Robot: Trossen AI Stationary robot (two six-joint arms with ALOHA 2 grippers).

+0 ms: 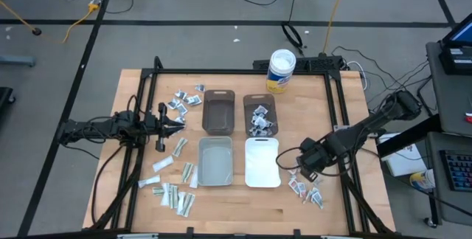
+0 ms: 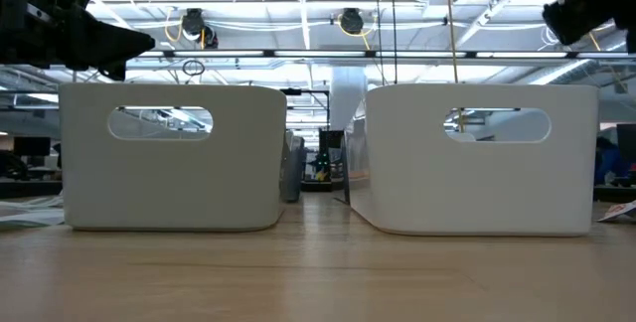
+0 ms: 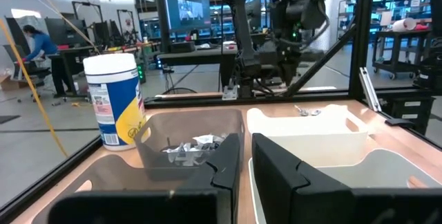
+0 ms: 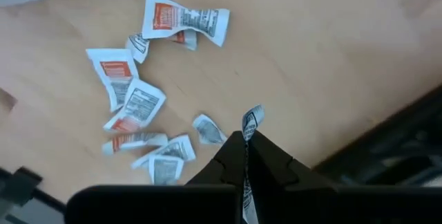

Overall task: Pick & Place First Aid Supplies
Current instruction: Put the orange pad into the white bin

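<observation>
My right gripper [image 4: 246, 140] hangs over the table's near right, above a cluster of loose red-marked first aid packets [image 4: 131, 99], and is shut on one small white packet [image 4: 253, 120]. In the high view it [image 1: 303, 168] stands just right of the white bin [image 1: 262, 184], with the cluster [image 1: 306, 189] lying flat on the wood. More packets [image 1: 183, 102] and pale strips [image 1: 175, 195] lie on the left side. My left gripper [image 1: 175, 121] waits level at the left, slightly open and holding nothing. My right gripper pinches the small white packet by its lower part between its two fingertips [image 4: 235, 151], coming from above and pointing down. The packet's printed end [image 4: 253, 117] sticks out past the tips. The packet is lifted clear of the table.
Two brown bins stand at the centre back; the right one [image 1: 259, 100] holds several packets, the left one [image 1: 218, 95] shows none. A grey bin [image 1: 214, 180] sits beside the white one. A white tub with a yellow label [image 1: 281, 71] stands at the far edge. A black frame [image 1: 335, 128] borders the table.
</observation>
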